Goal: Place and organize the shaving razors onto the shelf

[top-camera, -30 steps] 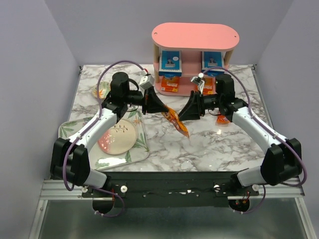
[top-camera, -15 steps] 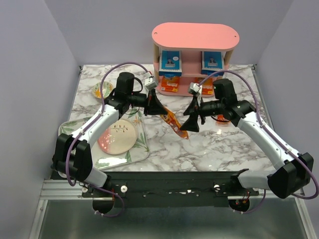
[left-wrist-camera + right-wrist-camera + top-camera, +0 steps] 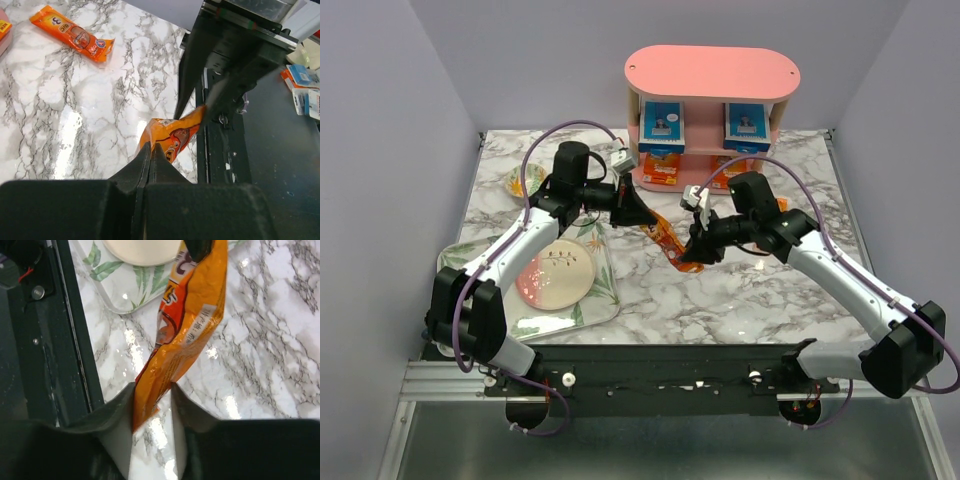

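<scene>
Orange packet passed from one arm to the other, in the air

The orange packet point(image 3: 670, 243) hangs tilted over the middle of the bench point(image 3: 740, 300), in front of the shelf point(image 3: 712, 72). The left end effector point(image 3: 151, 150) is closed on its upper end and the right end effector point(image 3: 152, 395) pinches its lower end, probably to take it over. One second before, the right one stood close to the packet, a little higher.

White-shelled left arm point(image 3: 515, 250) and right arm point(image 3: 835, 270) are showing chunky black joints. Thin purple cables point(image 3: 552, 133) are looping over both. Left gripper point(image 3: 151, 147) and right gripper point(image 3: 152, 387) are showing black wedge-shaped fingers point(image 3: 132, 172). Silver screws point(image 3: 565, 379) are dotting the black base rail point(image 3: 660, 362).
</scene>
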`<state>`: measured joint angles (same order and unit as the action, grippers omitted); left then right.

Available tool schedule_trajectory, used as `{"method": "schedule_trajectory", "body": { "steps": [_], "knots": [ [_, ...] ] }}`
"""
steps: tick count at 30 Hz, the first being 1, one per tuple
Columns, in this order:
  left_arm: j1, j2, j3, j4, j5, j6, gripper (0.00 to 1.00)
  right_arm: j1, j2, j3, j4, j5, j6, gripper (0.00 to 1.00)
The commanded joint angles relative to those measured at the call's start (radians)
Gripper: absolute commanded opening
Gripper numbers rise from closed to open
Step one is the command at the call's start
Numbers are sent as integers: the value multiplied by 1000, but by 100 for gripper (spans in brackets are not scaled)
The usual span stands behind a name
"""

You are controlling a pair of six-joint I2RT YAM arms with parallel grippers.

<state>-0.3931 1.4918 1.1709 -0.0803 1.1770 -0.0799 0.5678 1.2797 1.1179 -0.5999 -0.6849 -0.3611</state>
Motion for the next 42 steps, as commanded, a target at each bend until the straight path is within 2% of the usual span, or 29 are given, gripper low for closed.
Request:
{"method": "schedule_trajectory", "body": {
  "steps": [1, 3, 4, 5, 7, 8, 10, 11, 14, 18, 22, 26, 32, 39, 42],
  "knots": [
    [-3, 4, 27, 19, -25, -11, 0, 1, 4, 9, -14, 68, -22, 19],
    [8, -4, 33, 17, -74, -9, 4, 1, 4, 19, -30, 67, -25, 12],
    [14, -7, 35, 25, -91, -9, 8, 0, 0, 20, -28, 65, -18, 10],
    [22, -13, 38, 25, -114, -15, 18, -5, -9, 22, -24, 56, -9, 9],
    [66, -39, 55, 28, -233, -32, 26, -37, -16, 33, -17, 13, 34, 6],
    [92, -48, 62, 39, -272, -59, 34, -52, -17, 52, -11, -51, 57, 6],
    [183, -85, 70, 100, -370, -105, 41, -104, -14, 80, 14, -134, 125, 5],
    [216, -102, 61, 144, -385, -159, 45, -126, -11, 95, 31, -234, 152, 5],
    [324, -146, 50, 224, -405, -190, 50, -203, 18, 152, 147, -355, 315, 5],
    [369, -145, 93, 169, -384, -170, 52, -278, 53, 233, 355, -378, 577, 5],
    [369, -166, 43, 191, -349, -210, 52, -353, 99, 348, 456, -320, 747, 4],
    [358, -200, -5, 192, -339, -189, 52, -417, 176, 486, 445, -194, 755, 4],
    [344, -257, -69, 126, -306, -112, 54, -485, 289, 658, 460, -125, 758, 5],
    [341, -285, -145, 152, -295, -129, 55, -529, 395, 798, 436, -42, 720, 6],
    [339, -291, -155, 152, -293, -129, 58, -548, 446, 852, 428, -51, 694, 6]
  ]
}}
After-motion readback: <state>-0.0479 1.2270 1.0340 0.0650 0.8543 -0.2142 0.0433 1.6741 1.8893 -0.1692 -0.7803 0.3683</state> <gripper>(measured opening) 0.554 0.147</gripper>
